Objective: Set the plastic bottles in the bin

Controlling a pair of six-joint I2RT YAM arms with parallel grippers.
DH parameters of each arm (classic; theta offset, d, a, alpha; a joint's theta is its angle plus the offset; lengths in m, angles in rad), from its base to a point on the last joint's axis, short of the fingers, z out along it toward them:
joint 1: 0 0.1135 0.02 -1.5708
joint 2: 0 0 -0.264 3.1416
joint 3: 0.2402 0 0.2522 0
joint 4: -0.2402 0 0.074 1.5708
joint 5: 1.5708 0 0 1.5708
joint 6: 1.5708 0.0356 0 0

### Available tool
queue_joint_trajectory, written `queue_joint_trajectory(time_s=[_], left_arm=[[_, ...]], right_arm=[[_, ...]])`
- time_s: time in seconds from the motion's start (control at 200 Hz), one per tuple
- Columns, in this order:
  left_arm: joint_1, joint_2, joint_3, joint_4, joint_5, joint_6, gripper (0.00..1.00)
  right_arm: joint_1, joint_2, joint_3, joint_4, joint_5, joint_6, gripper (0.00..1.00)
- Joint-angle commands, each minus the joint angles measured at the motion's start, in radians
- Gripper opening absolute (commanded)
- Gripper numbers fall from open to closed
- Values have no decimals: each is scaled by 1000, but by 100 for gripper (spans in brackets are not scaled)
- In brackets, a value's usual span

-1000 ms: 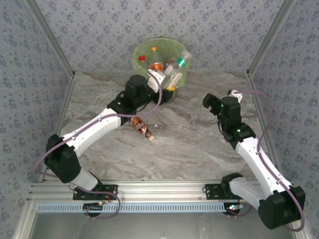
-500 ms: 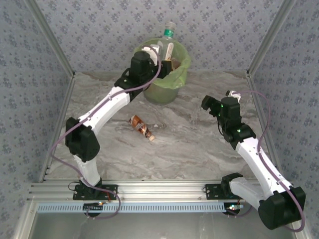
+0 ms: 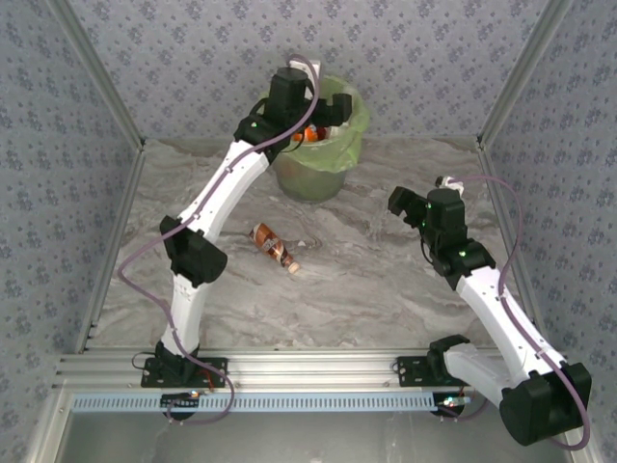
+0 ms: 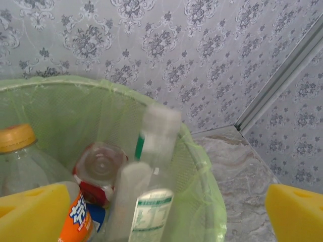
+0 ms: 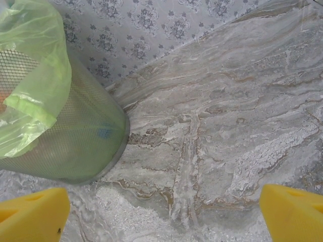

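The pale green bin (image 3: 318, 159) with its bag liner stands at the back of the table. My left gripper (image 3: 336, 108) hangs open over its mouth. In the left wrist view the yellow fingertips (image 4: 31, 212) are wide apart around the left gripper (image 4: 161, 218). Below them a blurred clear bottle with a green and white label (image 4: 151, 194) lies inside the bin (image 4: 204, 166), among red-labelled (image 4: 98, 169) and orange-labelled (image 4: 78, 222) bottles. A brown-labelled bottle (image 3: 273, 245) lies on the table. My right gripper (image 3: 397, 202) is open and empty, right of the bin (image 5: 60, 126).
The marble-patterned tabletop (image 3: 366, 280) is enclosed by patterned walls with metal corner posts (image 3: 511, 77). The bin sits close to the back wall. Bare table (image 5: 227, 126) spreads under the right gripper (image 5: 161, 219).
The left arm rose and reached over the bin with a green-capped bottle. That bottle is now out of the jaws and inside the bin. The right arm has not moved.
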Motion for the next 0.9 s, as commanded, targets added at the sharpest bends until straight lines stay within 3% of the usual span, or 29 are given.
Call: queue_joint_trajectory(time_s=[0.0,0.305,0.595,0.894], left_arm=[[-8,-78,-71,-22,14,-19,99],[-19,-402,-604,312,-78,-23,99],[-19,-623,-906,386,-157,-74,99],[-15,-792,-1113,337,-239,-120,99]], right_arm=[[3,-26,-1,-28,-13,-4,99],[3,-42,-13,-36,-6,-4,99],[7,-68,-43,-9,-65,-35,99],[16,-73,-88,60,-126,-50,99]])
